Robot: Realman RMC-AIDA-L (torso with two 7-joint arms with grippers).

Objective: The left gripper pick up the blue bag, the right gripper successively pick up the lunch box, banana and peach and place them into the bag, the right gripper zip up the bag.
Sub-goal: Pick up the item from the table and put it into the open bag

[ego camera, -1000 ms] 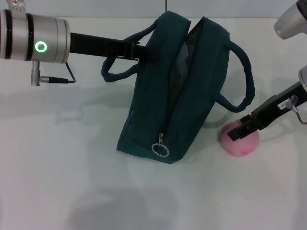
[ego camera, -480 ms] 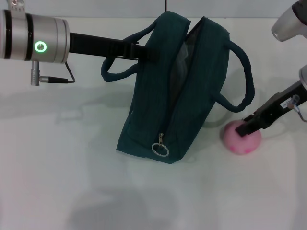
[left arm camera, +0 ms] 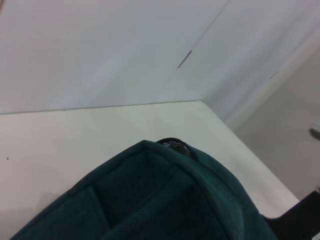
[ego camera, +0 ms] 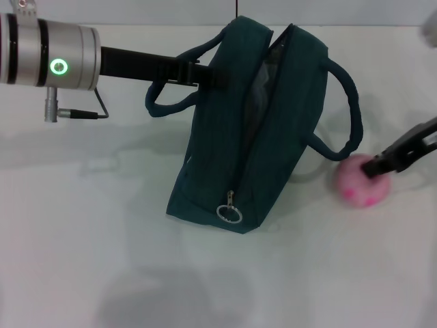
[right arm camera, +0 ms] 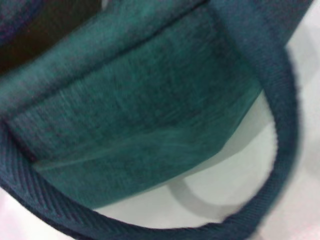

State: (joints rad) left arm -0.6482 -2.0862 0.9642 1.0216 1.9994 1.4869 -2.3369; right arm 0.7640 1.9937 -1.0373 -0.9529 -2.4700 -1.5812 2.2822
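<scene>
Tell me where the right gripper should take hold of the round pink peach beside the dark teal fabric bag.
Grip the round pink peach across its widest middle, coming from above and the right, away from the dark teal fabric bag. Round, it probably rolls under off-centre contact; the right gripper is touching its upper right edge.

The bag (ego camera: 235, 147) is a deep teal-blue cloth, plain all over, with handles (ego camera: 345, 102) of a slightly darker, ribbed weave; its zip pull ring (ego camera: 229, 214) is bright silver metal. The left gripper (ego camera: 205, 75), at the bag's near handle, is matt black, on an arm (ego camera: 48, 55) of pale silver-grey with black bands and a glowing green ring light. The peach (ego camera: 362, 183), under the black right gripper (ego camera: 374, 166), is soft pink with darker pink speckles. The worktop (ego camera: 102, 232) is plain white, shaded with faint grey shadows.
</scene>
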